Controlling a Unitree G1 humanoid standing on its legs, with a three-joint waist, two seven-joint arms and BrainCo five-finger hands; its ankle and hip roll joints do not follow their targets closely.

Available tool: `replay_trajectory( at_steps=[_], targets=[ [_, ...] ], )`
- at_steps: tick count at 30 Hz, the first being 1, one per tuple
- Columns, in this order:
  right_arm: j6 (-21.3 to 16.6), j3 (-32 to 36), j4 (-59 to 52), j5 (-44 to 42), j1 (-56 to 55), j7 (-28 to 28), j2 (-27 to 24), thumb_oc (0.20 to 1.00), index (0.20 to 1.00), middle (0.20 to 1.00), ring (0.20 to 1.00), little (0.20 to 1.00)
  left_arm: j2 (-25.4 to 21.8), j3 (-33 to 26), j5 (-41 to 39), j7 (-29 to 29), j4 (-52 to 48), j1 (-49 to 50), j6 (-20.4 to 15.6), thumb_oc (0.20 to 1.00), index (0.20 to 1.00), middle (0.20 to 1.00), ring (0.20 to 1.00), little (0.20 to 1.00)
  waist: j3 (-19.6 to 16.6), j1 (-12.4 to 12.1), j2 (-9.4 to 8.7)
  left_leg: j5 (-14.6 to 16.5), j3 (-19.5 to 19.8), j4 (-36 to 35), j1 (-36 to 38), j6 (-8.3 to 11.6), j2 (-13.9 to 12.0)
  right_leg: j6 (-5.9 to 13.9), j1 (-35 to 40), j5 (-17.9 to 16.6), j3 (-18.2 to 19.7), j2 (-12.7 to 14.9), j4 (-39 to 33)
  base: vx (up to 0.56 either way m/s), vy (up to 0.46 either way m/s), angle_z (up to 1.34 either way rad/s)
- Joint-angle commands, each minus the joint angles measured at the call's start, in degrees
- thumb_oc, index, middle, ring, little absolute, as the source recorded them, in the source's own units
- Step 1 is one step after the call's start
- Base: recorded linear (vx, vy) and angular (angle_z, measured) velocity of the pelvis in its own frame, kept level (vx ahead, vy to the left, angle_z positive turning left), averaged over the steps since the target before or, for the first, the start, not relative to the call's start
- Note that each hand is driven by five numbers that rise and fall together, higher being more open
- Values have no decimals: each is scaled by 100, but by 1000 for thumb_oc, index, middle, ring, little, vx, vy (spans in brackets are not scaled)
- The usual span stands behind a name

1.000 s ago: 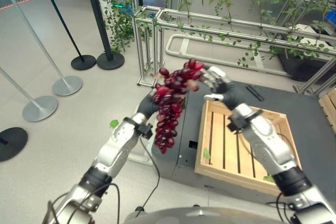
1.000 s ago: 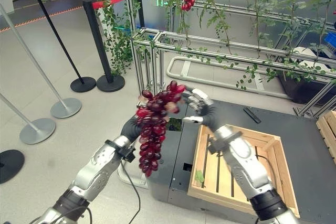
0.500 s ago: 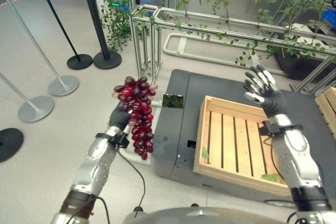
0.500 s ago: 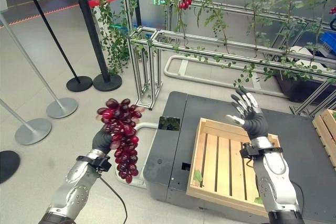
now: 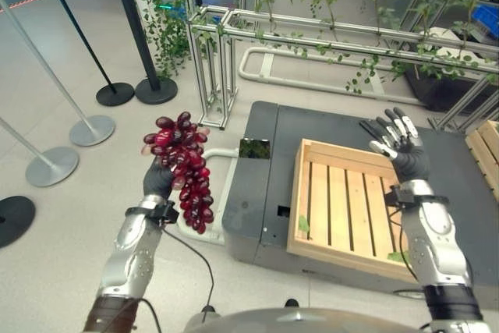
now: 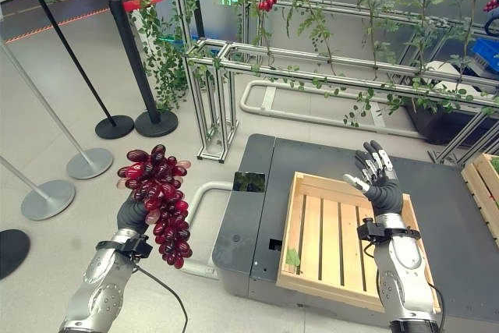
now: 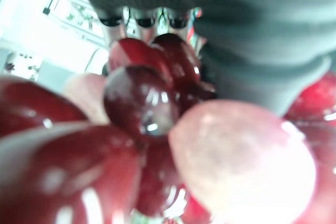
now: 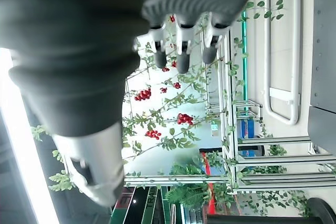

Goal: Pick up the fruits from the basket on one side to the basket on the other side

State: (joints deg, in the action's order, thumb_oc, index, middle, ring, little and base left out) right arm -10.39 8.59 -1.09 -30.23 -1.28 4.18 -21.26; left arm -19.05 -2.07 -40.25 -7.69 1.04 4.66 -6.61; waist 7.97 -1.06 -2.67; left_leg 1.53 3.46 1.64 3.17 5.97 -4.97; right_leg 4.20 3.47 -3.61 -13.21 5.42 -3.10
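Observation:
A large bunch of dark red grapes (image 5: 181, 168) hangs from my left hand (image 5: 159, 181), which is shut on it and held up over the floor, left of the dark platform. Up close the grapes (image 7: 136, 145) press against my left hand's cover (image 7: 252, 30). My right hand (image 5: 400, 146) is raised with fingers spread and holds nothing, above the far right corner of the wooden slatted crate (image 5: 343, 208). The crate sits on the platform and holds a few green leaves. Straight fingertips (image 8: 181, 45) of the right hand point at hanging vines.
The dark platform (image 5: 269, 165) carries the crate. Behind it stands a metal frame (image 5: 312, 33) with vines and red fruit clusters. Black and silver stanchion posts (image 5: 117, 91) stand on the floor at left. Another wooden crate's edge (image 5: 487, 142) shows at far right.
My left hand has carried the grapes further left and slightly lower, away from the platform. My right hand has shifted a little right, staying spread.

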Motion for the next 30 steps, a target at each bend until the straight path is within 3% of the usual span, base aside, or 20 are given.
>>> replay_trajectory(
  at_steps=[1, 2, 3, 4, 5, 6, 9, 12, 13, 17, 18, 19, 20, 21, 22, 24, 27, 28, 29, 30],
  targets=[
    [-533, 390, -321, 222, 297, -126, -134, 1000, 1000, 1000, 1000, 1000, -168, -373, -52, -22, -776, -162, -640, 200, 200, 200, 200, 200, -57, -44, -85, -388, 334, 503, -890, 164, 59, -54, -233, 1022, -243, -78, 754, -397, -81, 35],
    [-610, 464, -350, 297, 345, -263, -229, 1000, 1000, 1000, 1000, 1000, -118, -397, -39, 80, -826, -263, -735, 200, 200, 200, 200, 200, 23, -54, -61, -731, 377, 215, -1179, 306, -39, -49, -397, 985, -499, -2, 633, -221, -12, 42],
    [-610, 469, -349, 298, 352, -265, -231, 1000, 1000, 1000, 1000, 1000, -116, -395, -38, 82, -827, -271, -734, 200, 200, 200, 200, 200, 12, -39, -58, -763, 394, 211, -1214, 298, -28, -45, -422, 959, -517, 6, 627, -305, -31, 68],
    [-589, 488, -363, 346, 394, -258, -289, 1000, 1000, 1000, 1000, 1000, -136, -442, -74, 32, -866, -296, -747, 200, 200, 200, 200, 200, 8, -18, -97, -542, 397, 317, -1174, 241, 43, -33, -561, 891, -534, 71, 635, -218, -62, 77],
    [-577, 477, -408, 439, 392, -202, -336, 1000, 1000, 1000, 1000, 1000, -128, -570, -23, -4, -919, -211, -793, 200, 200, 200, 200, 200, -63, 31, -168, -74, 356, 911, -951, 78, 226, -25, -709, 778, -580, 131, 623, -216, -61, 61],
    [-577, 478, -409, 440, 393, -203, -335, 1000, 1000, 1000, 1000, 1000, -127, -571, -23, -4, -922, -211, -792, 200, 200, 200, 200, 200, -70, 40, -171, -88, 361, 927, -980, 68, 240, -20, -724, 756, -587, 144, 617, -163, -44, 39],
    [-551, 470, -411, 466, 388, -119, -330, 1000, 1000, 1000, 1000, 1000, -61, -660, 18, -38, -961, -146, -857, 200, 200, 200, 200, 200, -106, 164, -158, 583, 272, 1982, -458, -127, 394, -26, -798, 581, -542, 244, 598, -110, 83, 11],
    [-538, 500, -380, 466, 343, -113, -273, 1000, 1000, 1000, 1000, 1000, 20, -760, 52, -2, -977, -93, -929, 200, 200, 200, 200, 200, -143, 235, -75, 821, 324, 1967, -74, -179, 454, 28, -862, 463, -503, 295, 628, -121, 217, 0],
    [-507, 623, -391, 504, 226, -146, -227, 1000, 1000, 1000, 1000, 1000, 101, -841, 78, 67, -968, -118, -959, 200, 200, 200, 200, 200, -227, 426, 67, 1375, 83, 1458, 424, -302, 387, 200, -1097, 262, -512, 489, 767, -246, 392, 37],
    [-528, 742, -397, 601, 131, -248, -170, 1000, 1000, 1000, 1000, 1000, 47, -724, 250, 88, -995, -213, -962, 200, 200, 200, 200, 200, -189, 529, 13, 1497, -177, 948, 392, -558, 675, 449, -1324, -150, -519, 923, 837, -251, 374, 38],
    [-504, 728, -393, 762, 100, -292, -86, 1000, 1000, 1000, 1000, 1000, 23, -701, 404, 107, -1018, -234, -975, 200, 200, 200, 200, 200, -67, 515, -70, 1566, -286, 1007, 283, -691, 959, 645, -1394, -478, -448, 1220, 761, -261, 374, -23],
    [-467, 701, -382, 820, 111, -329, -62, 1000, 1000, 1000, 1000, 1000, -4, -723, 494, 150, -1025, -241, -991, 200, 200, 200, 200, 200, -26, 493, -76, 1584, -361, 1038, 234, -716, 1031, 688, -1413, -576, -501, 1347, 676, -267, 380, -50],
    [-462, 699, -387, 828, 115, -336, -54, 1000, 1000, 1000, 1000, 1000, -8, -724, 501, 156, -1026, -246, -990, 200, 200, 200, 200, 200, -20, 478, -93, 1586, -381, 1055, 224, -727, 1049, 696, -1418, -603, -478, 1357, 657, -274, 283, -33],
    [-428, 601, -386, 816, 129, -308, 52, 1000, 1000, 1000, 1000, 1000, -35, -771, 637, 188, -1016, -205, -995, 200, 200, 200, 200, 200, 73, 402, -10, 1615, -559, 1188, 120, -742, 1054, 751, -1413, -640, -707, 1603, 475, -310, 262, -60],
    [-408, 564, -424, 879, 116, -298, 92, 1000, 1000, 1000, 1000, 1000, -44, -823, 670, 229, -1020, -181, -1000, 200, 200, 200, 200, 200, 121, 395, 31, 1582, -609, 1254, 39, -741, 1025, 769, -1412, -631, -628, 1691, 464, -316, 256, -57],
    [-354, 533, -400, 918, 82, -272, 134, 1000, 1000, 1000, 1000, 1000, -58, -867, 665, 238, -975, -160, -971, 200, 200, 200, 200, 200, 154, 412, 52, 1438, -601, 1267, -66, -804, 1029, 718, -1443, -461, -322, 1656, 736, -221, 148, -62],
    [-325, 526, -359, 885, 45, -253, 177, 1000, 1000, 1000, 1000, 1000, -60, -874, 664, 248, -958, -133, -947, 200, 200, 200, 200, 200, 130, 395, 65, 1319, -650, 1146, -101, -843, 1005, 657, -1389, -312, -247, 1569, 1025, -206, 131, -19],
    [-276, 616, -361, 859, -135, -114, 183, 1000, 1000, 1000, 1000, 1000, -76, -900, 683, 193, -998, -51, -871, 200, 200, 200, 200, 200, -9, 374, 88, 1100, -651, 908, -165, -921, 974, 544, -1221, 249, 78, 1091, 1900, -186, 92, -17],
    [-274, 620, -365, 858, -137, -112, 187, 1000, 1000, 1000, 1000, 1000, -78, -899, 683, 194, -1000, -51, -869, 200, 200, 200, 200, 200, -27, 362, 66, 1068, -667, 892, -188, -924, 994, 540, -1269, 244, 102, 1111, 1923, -210, 96, -17],
    [-276, 648, -340, 844, -184, -94, 183, 1000, 1000, 1000, 1000, 1000, -66, -877, 663, 194, -978, -89, -860, 200, 200, 200, 200, 200, -97, 368, 51, 1019, -643, 879, -221, -933, 1007, 515, -1182, 478, 277, 855, 2179, -56, -25, -30]
  ],
)
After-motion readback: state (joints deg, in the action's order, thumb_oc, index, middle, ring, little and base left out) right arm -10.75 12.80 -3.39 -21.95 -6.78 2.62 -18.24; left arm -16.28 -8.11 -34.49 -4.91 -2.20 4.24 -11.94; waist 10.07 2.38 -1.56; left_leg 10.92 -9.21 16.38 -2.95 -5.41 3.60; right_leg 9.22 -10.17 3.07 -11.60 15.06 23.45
